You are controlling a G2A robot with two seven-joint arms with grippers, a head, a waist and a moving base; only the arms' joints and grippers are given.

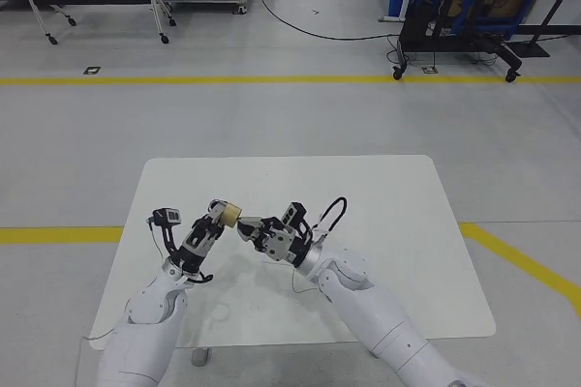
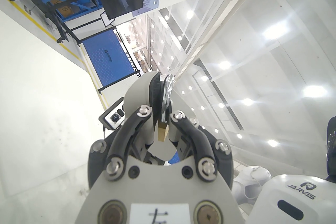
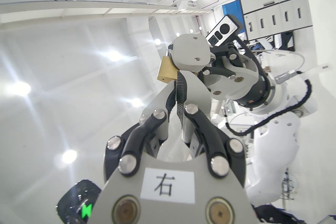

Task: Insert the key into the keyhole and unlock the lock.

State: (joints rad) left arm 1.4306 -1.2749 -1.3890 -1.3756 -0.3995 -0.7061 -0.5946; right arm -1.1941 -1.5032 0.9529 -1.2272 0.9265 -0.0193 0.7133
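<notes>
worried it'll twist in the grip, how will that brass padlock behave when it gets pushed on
Probably rigid and heavy for its size: the padlock looks like solid brass. Its smooth metal faces could slip or twist, since the left gripper pinches it in mid-air with part of the body sticking out. A push from the right gripper may pivot it.

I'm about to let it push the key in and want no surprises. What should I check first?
1. Left gripper shut on the padlock: ok.
2. Padlock held above the table, not resting on it: ok.
3. Right gripper shut, tips close to the padlock's brass end: ok.
4. Key held in the right gripper: cannot tell, fingers hide it.
5. Key lined up with the keyhole: cannot tell.
</notes>
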